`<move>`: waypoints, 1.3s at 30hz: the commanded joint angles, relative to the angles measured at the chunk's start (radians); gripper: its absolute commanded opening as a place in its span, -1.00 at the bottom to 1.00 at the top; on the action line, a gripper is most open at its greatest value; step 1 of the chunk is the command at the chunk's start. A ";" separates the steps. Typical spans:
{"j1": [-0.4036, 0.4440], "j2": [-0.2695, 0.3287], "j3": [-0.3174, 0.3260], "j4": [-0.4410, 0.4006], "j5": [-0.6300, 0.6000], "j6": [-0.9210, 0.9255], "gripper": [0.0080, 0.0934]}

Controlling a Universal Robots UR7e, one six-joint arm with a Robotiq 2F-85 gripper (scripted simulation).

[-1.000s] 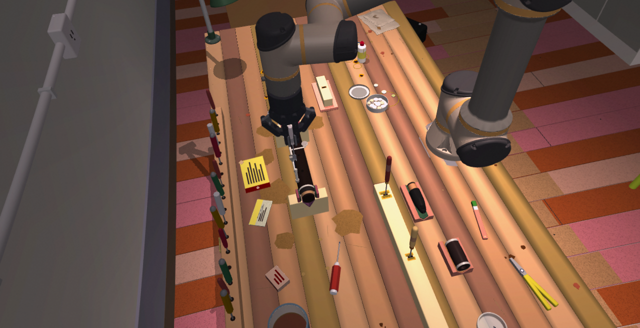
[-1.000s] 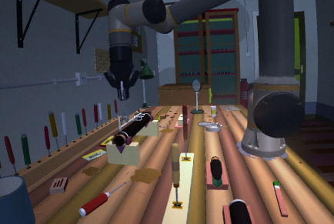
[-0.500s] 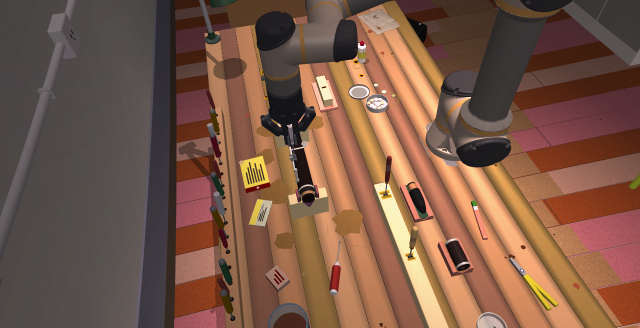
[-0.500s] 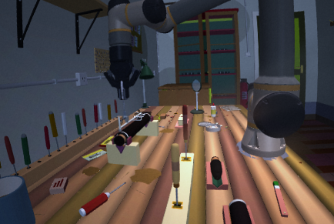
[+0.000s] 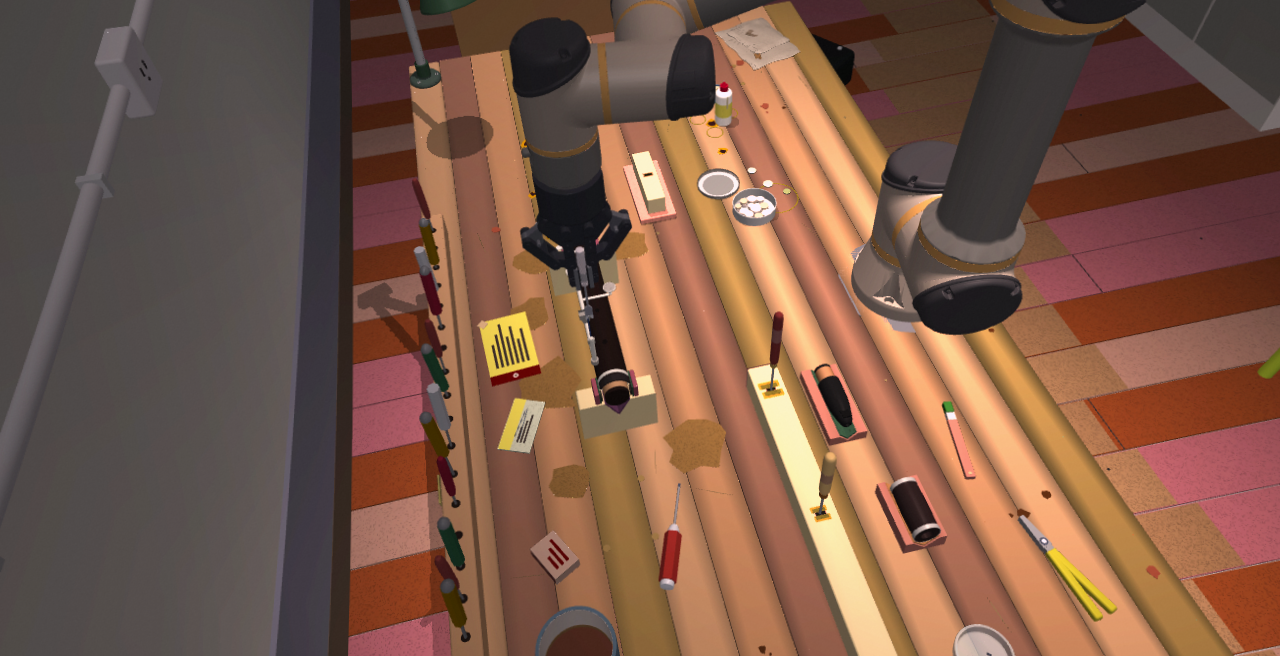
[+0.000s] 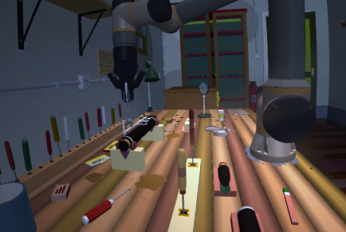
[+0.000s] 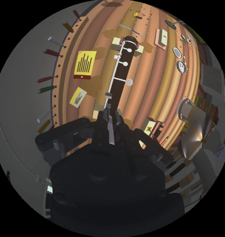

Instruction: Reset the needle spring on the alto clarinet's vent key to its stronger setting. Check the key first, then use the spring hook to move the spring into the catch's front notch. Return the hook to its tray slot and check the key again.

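On the left part of the bench the dark alto clarinet joint point(image 5: 605, 341) point(image 6: 136, 132) point(image 7: 122, 72) lies across two pale wooden blocks, its silver key rod and pads facing up. The spring hook point(image 5: 581, 269) point(image 6: 126, 91) point(image 7: 110, 130), a slim grey tool, is held upright in my closed gripper point(image 5: 578, 249) point(image 6: 126, 88) point(image 7: 109, 119), its thin tip pointing down over the nearer part of the joint near the key rod. The long cream tray point(image 5: 810, 473) point(image 6: 187, 187) lies to the right, with a dark red-handled tool point(image 5: 776, 343) and a tan-handled tool point(image 5: 825, 478) standing in its slots.
A rail of upright screwdrivers point(image 5: 436, 384) lines the bench's left edge by the wall. Yellow cards point(image 5: 510, 348), a red screwdriver point(image 5: 670, 549), a mouthpiece point(image 5: 832, 397), a barrel point(image 5: 915, 509), a pad dish point(image 5: 754, 205) and my arm's base point(image 5: 922, 240) sit around.
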 commanded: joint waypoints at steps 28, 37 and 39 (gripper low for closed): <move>0.000 -0.038 -0.154 0.191 0.000 0.000 -1.00; 0.000 -0.039 -0.164 0.201 0.000 0.000 -1.00; 0.000 -0.039 -0.164 0.201 0.000 0.000 -1.00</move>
